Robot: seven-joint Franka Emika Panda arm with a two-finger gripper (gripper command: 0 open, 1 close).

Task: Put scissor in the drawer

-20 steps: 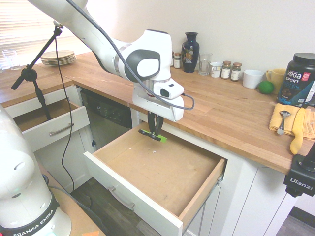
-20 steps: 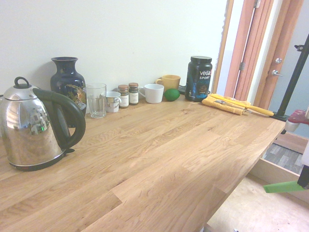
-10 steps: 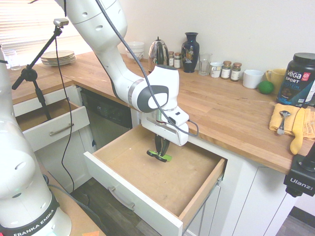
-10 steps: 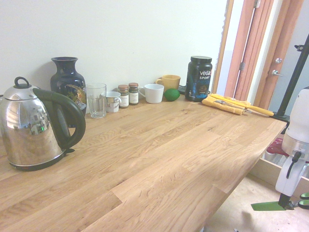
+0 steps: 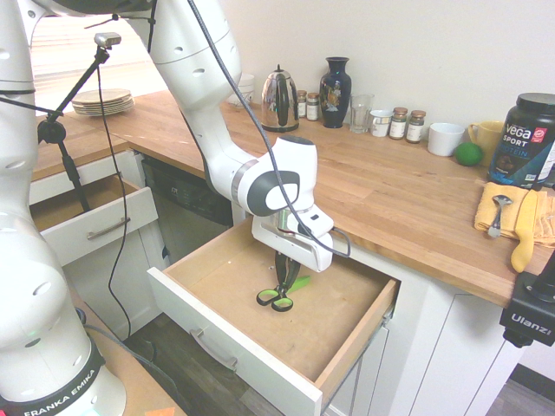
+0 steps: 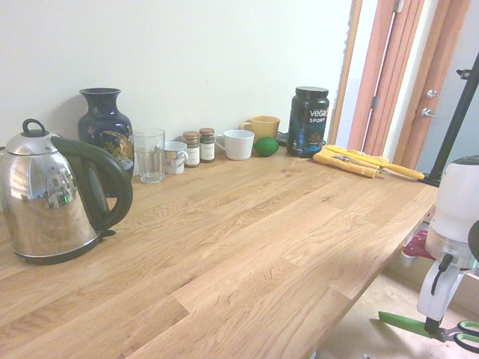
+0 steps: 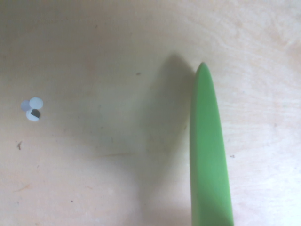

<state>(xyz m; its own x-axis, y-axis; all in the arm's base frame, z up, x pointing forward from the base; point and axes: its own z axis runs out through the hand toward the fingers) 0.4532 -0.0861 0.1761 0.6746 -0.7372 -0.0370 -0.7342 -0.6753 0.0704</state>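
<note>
Lowering: the gripper (image 5: 282, 279) sits deep inside the open drawer (image 5: 227, 351), fingers clenched on the scissor (image 5: 282, 293) near where blade meets handles.
Small drawer: at far left a narrower white drawer (image 5: 91, 227) stands open; it is not the target.
Plates: a stack (image 5: 102, 100) rests on the left counter, well apart from the work.
Scissor place: it is at or just above the bare wood floor of the drawer, handle loops toward the drawer front, lime blade pointing back toward the counter. Whether it already touches the wood I cannot tell.
Wrist view: the green blade (image 7: 209, 155) rises over pale wood, its shadow close beside it, which suggests it is very low.
Second exterior view: the blade (image 6: 404, 324) lies nearly level, with a loop showing at the right edge.
Handling: likely light, stiff plastic and metal, not fragile. The smooth blade cover could slip; the pivot area gives the surest hold, and the loops may swing if gripped loosely.
Progress: nearly done, judging by how things lie; what seems left is to let go and lift clear.
Risk: a release from any height may make it bounce or skid on the smooth board, though the drawer walls should keep it in.
Counter: kettle (image 5: 279, 87), vase (image 5: 336, 80), jars and a tub (image 5: 528, 140) stand along the wall.
</note>
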